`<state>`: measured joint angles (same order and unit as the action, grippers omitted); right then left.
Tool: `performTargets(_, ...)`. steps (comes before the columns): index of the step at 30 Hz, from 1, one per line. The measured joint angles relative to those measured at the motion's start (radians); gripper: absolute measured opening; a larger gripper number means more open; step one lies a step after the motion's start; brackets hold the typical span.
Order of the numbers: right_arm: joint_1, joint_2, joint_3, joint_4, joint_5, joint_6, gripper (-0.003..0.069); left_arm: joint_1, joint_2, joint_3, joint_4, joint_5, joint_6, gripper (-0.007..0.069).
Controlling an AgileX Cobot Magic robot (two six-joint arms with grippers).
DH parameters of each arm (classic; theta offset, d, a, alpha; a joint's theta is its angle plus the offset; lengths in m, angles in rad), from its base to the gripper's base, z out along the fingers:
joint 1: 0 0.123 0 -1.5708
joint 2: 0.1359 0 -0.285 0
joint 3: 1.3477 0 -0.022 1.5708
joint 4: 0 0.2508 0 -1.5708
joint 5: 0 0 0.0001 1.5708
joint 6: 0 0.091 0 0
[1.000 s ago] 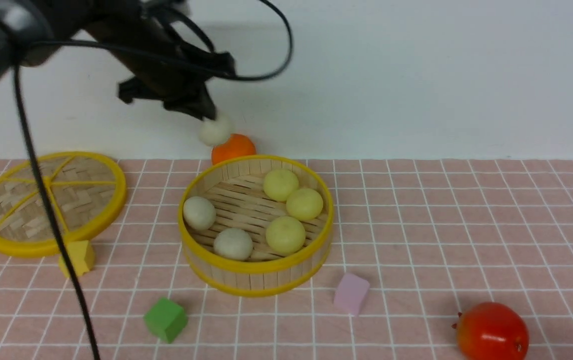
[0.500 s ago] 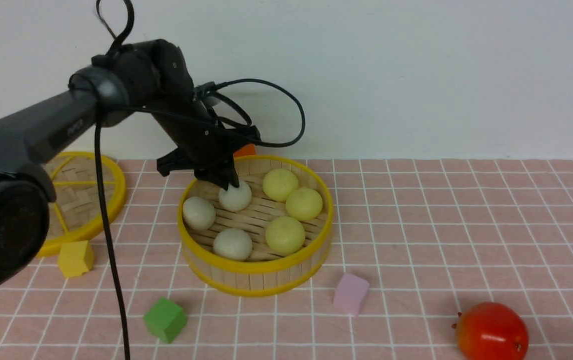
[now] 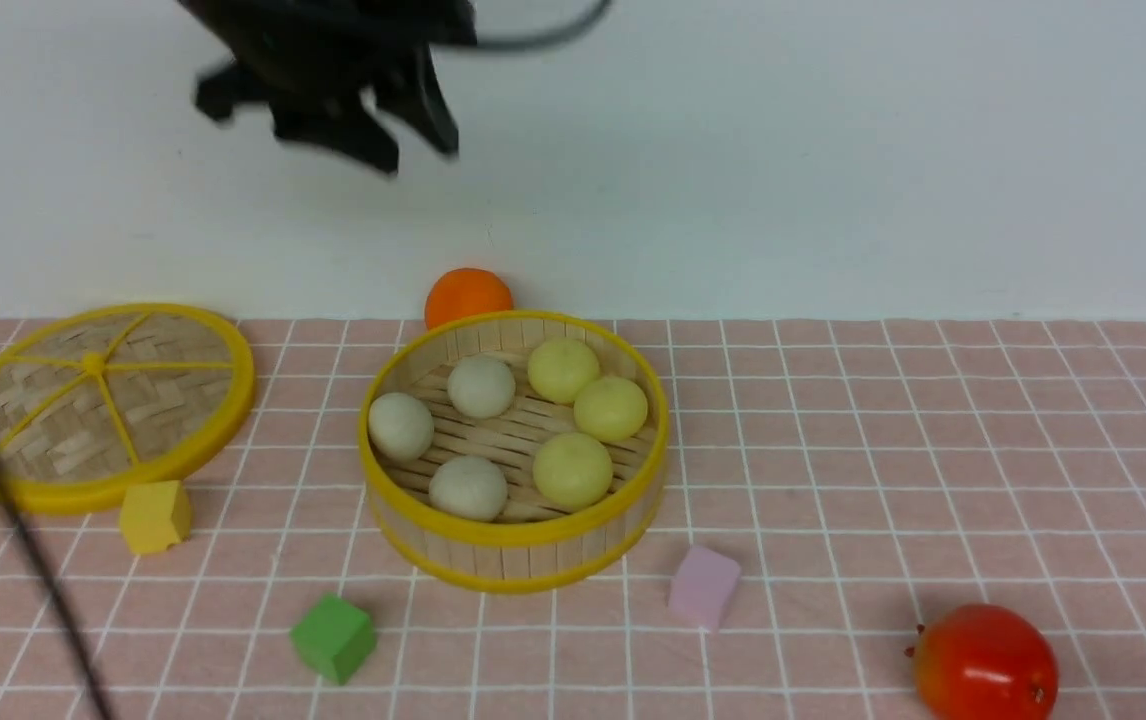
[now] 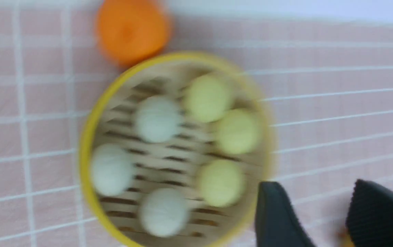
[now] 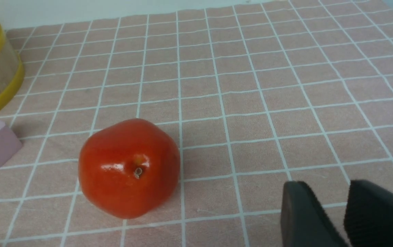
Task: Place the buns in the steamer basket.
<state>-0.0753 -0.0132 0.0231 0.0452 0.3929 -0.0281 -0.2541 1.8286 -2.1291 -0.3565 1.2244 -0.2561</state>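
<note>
Risen empty and spread wide, the left gripper [image 3: 413, 150] leaves six smooth yellow and white buns [image 3: 481, 386] in the round slatted steamer basket [image 3: 513, 545]; its dangling cable could snag the rim.

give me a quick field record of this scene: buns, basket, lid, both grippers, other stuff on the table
buns: six, three off-white and three pale yellow, all inside the basket
steamer basket: uncovered, mid-table
lid: flat on the table, left of the basket
left gripper: open, empty, above the basket
right gripper: jaws apart, empty, near the red fruit
other: orange, yellow, green, pink blocks
</note>
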Motion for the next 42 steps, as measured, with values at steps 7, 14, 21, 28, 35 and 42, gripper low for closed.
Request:
performTargets(7, 0.000, 0.000, 0.000, 0.000, 0.000, 0.000, 0.0237, -0.001, -0.393, 0.273, -0.007, 0.001, 0.028, 0.0092)
performTargets(14, 0.000, 0.000, 0.000, 0.000, 0.000, 0.000, 0.0237, 0.000, -0.911, 0.795, 0.045, -0.007, -0.043, 0.0013)
performTargets(21, 0.000, 0.000, 0.000, 0.000, 0.000, 0.000, 0.0238, 0.000, -1.395, 1.350, -0.072, -0.186, -0.147, 0.0013)
performTargets(28, 0.000, 0.000, 0.000, 0.000, 0.000, 0.000, 0.0238, 0.000, -1.607, 1.546, -0.037, -0.190, -0.183, 0.0013)
performTargets(35, 0.000, 0.000, 0.000, 0.000, 0.000, 0.000, 0.0238, 0.000, -1.629, 1.549, 0.036, -0.263, -0.157, 0.0013)
performTargets(42, 0.000, 0.000, 0.000, 0.000, 0.000, 0.000, 0.0238, 0.000, -1.629, 1.598, 0.210, -0.500, -0.112, 0.0013)
